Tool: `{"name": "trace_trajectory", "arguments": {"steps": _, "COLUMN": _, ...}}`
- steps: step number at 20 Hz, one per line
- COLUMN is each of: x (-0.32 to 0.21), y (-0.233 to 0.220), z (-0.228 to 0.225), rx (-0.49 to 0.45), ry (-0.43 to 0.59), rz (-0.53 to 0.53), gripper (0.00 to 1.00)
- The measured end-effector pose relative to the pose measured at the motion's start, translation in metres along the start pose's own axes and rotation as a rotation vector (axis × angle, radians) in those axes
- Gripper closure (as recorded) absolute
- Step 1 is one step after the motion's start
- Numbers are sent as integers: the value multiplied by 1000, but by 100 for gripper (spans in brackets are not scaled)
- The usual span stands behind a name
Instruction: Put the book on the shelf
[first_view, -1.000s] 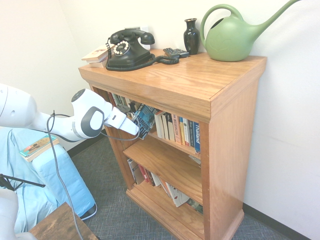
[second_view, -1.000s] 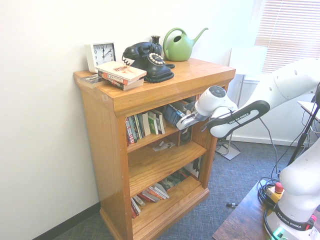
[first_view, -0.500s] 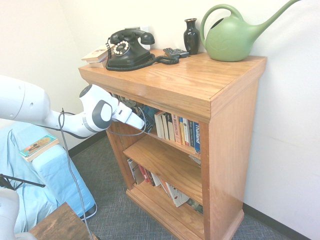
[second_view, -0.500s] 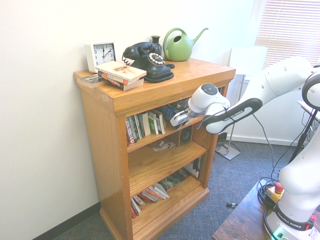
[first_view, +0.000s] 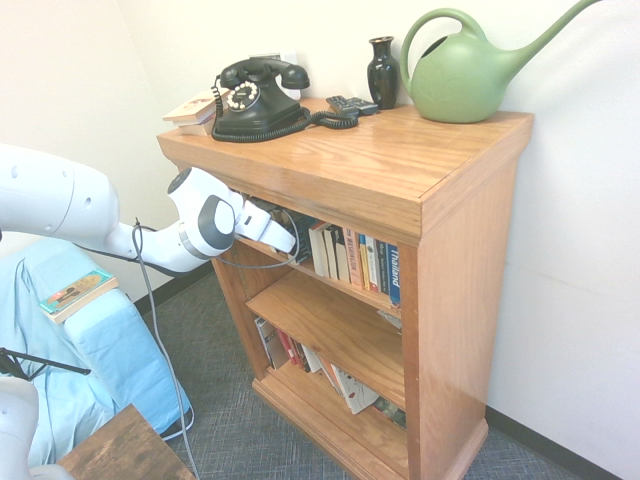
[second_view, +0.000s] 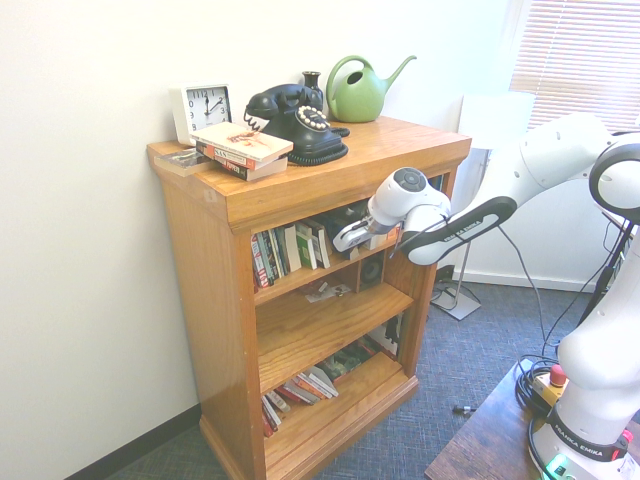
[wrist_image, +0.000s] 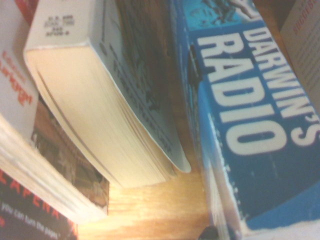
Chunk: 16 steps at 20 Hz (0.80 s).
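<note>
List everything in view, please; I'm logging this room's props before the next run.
shelf: one, honey-brown wood, against the wall
telephone: one, black, shelf top
watering can: one, green, shelf top
vase: one, black, beside the can
clock: one, white, shelf top
stacked books: small pile, pale covers, shelf top
shelved books: rows, mixed colours, inner boards
book: one, blue, white lettering, upper compartment
orange-and-teal book: one, on blue cloth
gripper: one, white, shut, at the upper compartment
</note>
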<state>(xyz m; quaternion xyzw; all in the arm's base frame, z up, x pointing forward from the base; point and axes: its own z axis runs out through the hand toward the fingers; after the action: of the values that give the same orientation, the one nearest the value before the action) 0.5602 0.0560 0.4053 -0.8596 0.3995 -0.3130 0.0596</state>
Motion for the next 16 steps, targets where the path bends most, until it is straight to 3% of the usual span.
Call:
{"name": "trace_trajectory", "arguments": {"steps": 9, "x": -7, "y": -1, "z": -4, "rx": 8, "ry": -3, "rz": -4, "gripper": 0}}
{"name": "trace_trajectory", "arguments": {"steps": 16, "x": -27, "y": 31, "z": -19, "rx": -11, "ry": -1, "rz": -3, "gripper": 0}}
